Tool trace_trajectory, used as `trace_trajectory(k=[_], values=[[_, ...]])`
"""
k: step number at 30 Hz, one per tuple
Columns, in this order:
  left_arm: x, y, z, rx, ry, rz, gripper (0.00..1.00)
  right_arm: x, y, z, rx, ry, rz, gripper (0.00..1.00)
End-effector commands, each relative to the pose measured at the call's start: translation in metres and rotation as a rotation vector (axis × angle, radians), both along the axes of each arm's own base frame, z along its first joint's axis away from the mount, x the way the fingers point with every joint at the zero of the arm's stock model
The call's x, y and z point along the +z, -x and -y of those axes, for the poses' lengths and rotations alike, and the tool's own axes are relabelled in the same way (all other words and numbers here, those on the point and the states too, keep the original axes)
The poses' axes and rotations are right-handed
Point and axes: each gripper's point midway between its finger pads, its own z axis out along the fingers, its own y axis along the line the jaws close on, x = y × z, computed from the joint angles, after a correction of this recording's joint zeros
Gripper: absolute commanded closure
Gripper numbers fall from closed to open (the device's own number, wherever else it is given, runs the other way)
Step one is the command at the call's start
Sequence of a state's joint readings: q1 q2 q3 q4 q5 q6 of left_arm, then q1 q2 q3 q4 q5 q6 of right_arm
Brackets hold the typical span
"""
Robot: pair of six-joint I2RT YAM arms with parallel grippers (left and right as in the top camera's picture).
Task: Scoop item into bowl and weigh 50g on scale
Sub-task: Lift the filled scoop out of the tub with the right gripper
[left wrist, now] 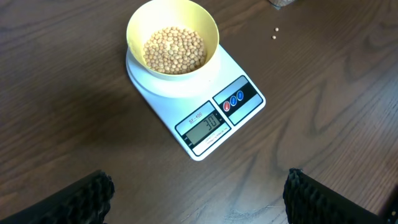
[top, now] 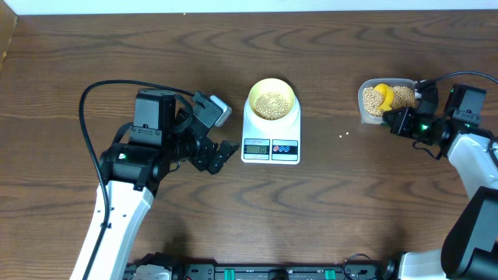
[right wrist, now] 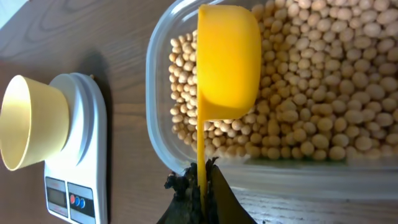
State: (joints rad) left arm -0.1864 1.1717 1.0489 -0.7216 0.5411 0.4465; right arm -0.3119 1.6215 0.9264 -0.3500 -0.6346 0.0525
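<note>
On the white rounded-rectangle digital scale (top: 270, 145), mid-table, stands the small round pale yellow bowl (left wrist: 140, 25). A layer of small tan-beige beans (left wrist: 174, 50) covers its bottom, and the grey display (left wrist: 205, 123) reads 30.

Well to the right lies a clear rectangular plastic tub (top: 362, 107), heaped with the same beans. The right gripper (right wrist: 202, 180) has its fingers pinched tight on the thin handle of a bright yellow scoop (right wrist: 227, 62), whose cup sits over the beans inside the tub.

Two stray beans (top: 343, 135) lie on the dark wood table (top: 78, 47) between tub and scale.

The left gripper (top: 224, 154) hangs just left of the scale's front, not touching it. Its ridged black fingers (left wrist: 81, 199) are spread wide and hold nothing.
</note>
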Motion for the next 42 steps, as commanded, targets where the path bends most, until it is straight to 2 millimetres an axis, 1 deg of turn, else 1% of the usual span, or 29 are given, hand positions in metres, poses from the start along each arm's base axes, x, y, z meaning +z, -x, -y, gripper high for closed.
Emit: trace_trajectory(k=[1,5,15,25,31,35,42], values=[[-0.002,0.001,0.002,-0.017,0.000,-0.001,0.11,0.002,0.001,-0.004,0.015,-0.048,0.003,0.99],[-0.002,0.001,0.002,-0.017,0.000,-0.001,0.11,0.006,0.002,-0.006,0.024,-0.079,0.013,0.99],[-0.002,0.001,0.002,-0.017,0.000,-0.001,0.11,0.011,0.003,0.006,-0.003,-0.117,0.029,0.99],[-0.002,0.001,0.002,-0.017,0.000,-0.001,0.11,0.014,0.004,0.013,-0.016,-0.146,0.041,0.99],[-0.002,0.001,0.002,-0.017,0.000,-0.001,0.11,0.024,0.006,0.015,-0.008,-0.214,0.073,0.99],[-0.002,0.001,0.002,-0.017,0.000,-0.001,0.11,0.033,0.008,0.014,0.010,-0.269,0.097,0.99],[-0.002,0.001,0.002,-0.017,0.000,-0.001,0.11,0.046,0.010,0.001,0.064,-0.351,0.133,0.99]])
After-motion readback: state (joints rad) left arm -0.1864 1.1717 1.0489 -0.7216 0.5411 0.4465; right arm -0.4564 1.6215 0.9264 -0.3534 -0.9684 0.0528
